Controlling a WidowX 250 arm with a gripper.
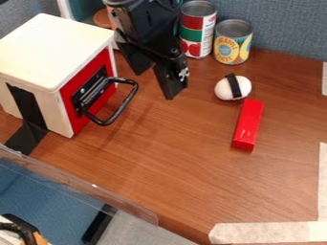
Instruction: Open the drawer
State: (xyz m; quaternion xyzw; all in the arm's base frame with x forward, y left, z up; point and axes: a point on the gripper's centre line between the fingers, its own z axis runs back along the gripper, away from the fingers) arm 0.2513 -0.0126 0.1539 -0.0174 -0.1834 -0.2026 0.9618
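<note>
Jaws parted near the black handle (121, 112), well apart from the tape (271, 232) edging the tabletop (179, 160)

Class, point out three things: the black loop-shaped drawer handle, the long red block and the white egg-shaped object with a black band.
Black drawer handle (125, 104): camera view, outer bar.
Long red block (248, 122): camera view, top face.
White egg-shaped object (234, 87): camera view, black band.
</note>
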